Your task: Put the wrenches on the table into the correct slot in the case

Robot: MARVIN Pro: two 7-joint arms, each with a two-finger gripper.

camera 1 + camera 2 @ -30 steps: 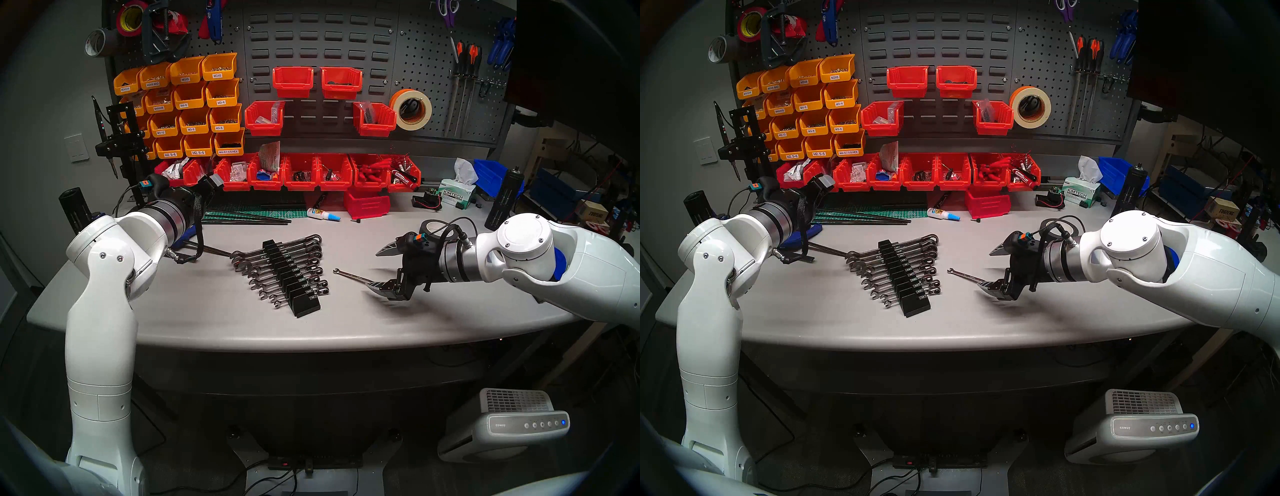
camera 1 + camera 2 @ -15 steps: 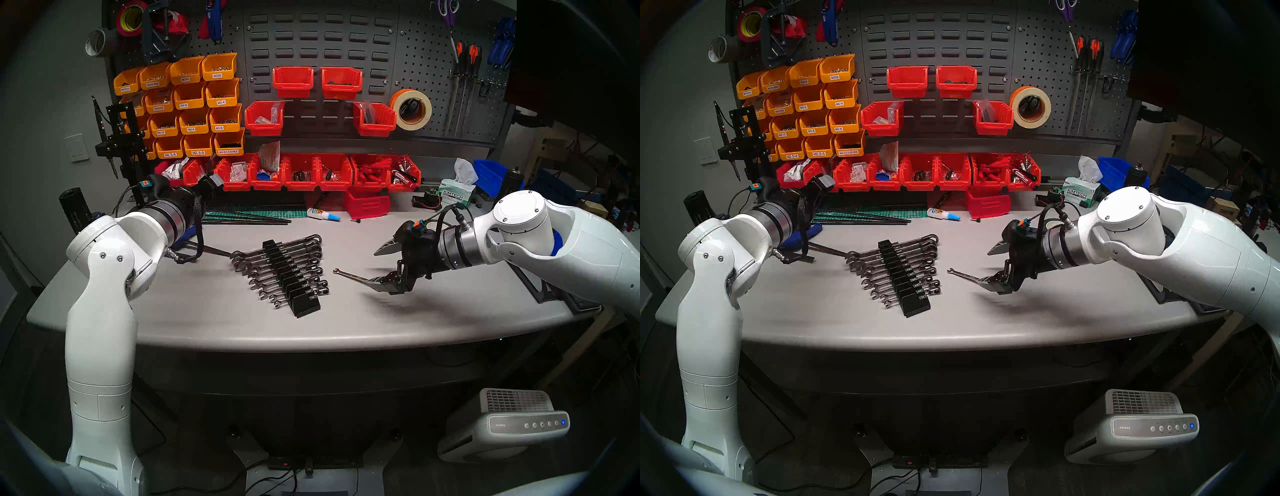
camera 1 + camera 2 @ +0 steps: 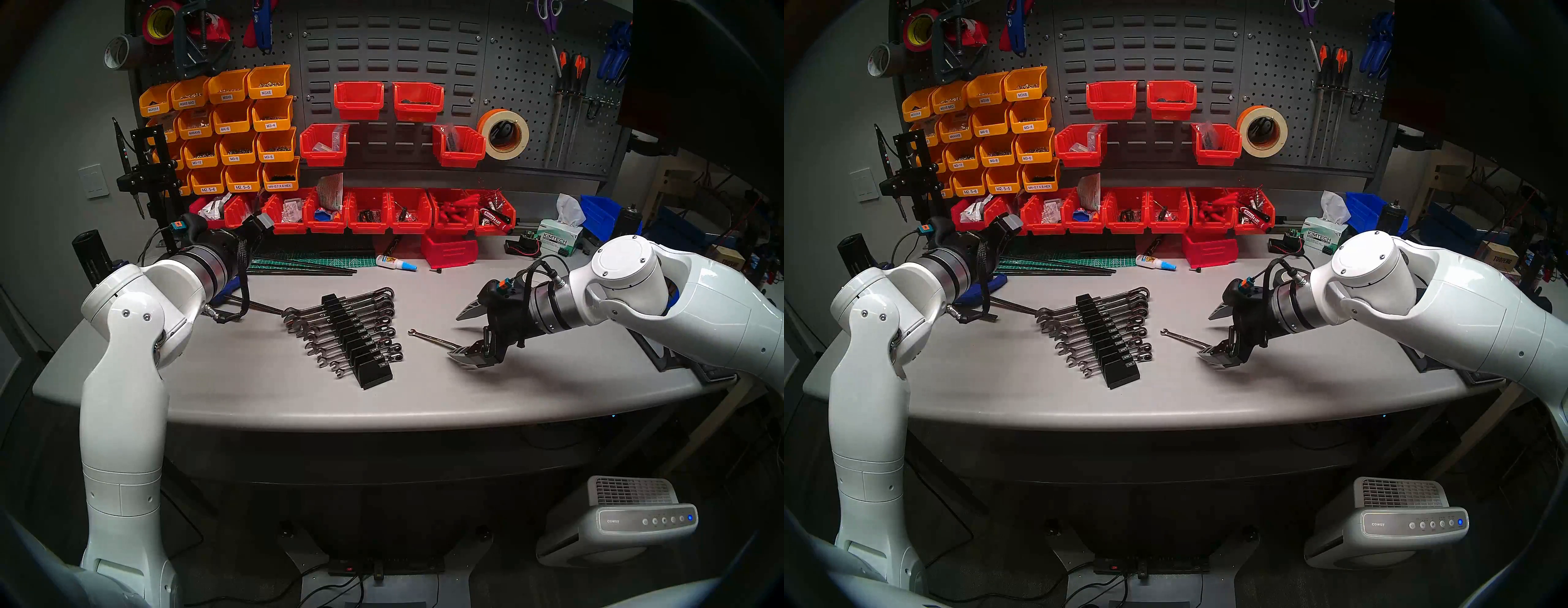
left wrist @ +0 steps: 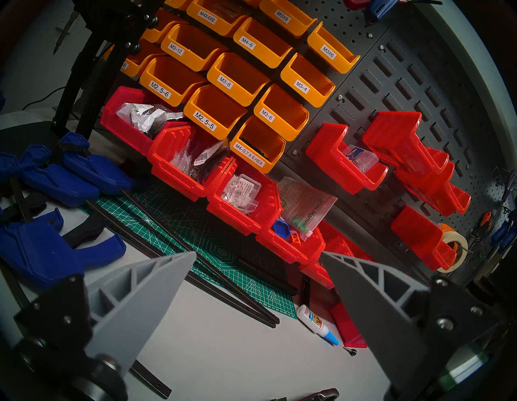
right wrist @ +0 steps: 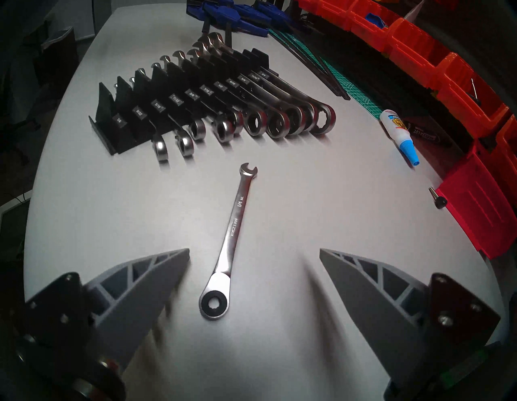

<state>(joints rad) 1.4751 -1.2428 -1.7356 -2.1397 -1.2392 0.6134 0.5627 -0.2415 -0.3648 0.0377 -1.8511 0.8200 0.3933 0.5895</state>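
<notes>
Grey, matte and round-edged, the worktop (image 3: 263, 395) is seen spread below a dark pegboard (image 3: 424, 51) hung with orange bins (image 3: 237, 127) and red bins (image 3: 369, 212). Nearest on the right, the right gripper (image 5: 254, 253) is held just above a slim chrome combination wrench stamped 1/4 (image 5: 230, 238), its grey jaws spread wide on either side of the ratchet ring, nothing gripped. Left of that wrench, apart from it, the stepped black plastic wrench rack (image 3: 356, 339) is seen with its 1/4 slot empty. Beyond the rack's left end, a blue bar clamp lies partly hidden by the left arm. Farther back, the left gripper (image 4: 257, 254) is held open above a green cutting mat (image 4: 195, 238).
</notes>
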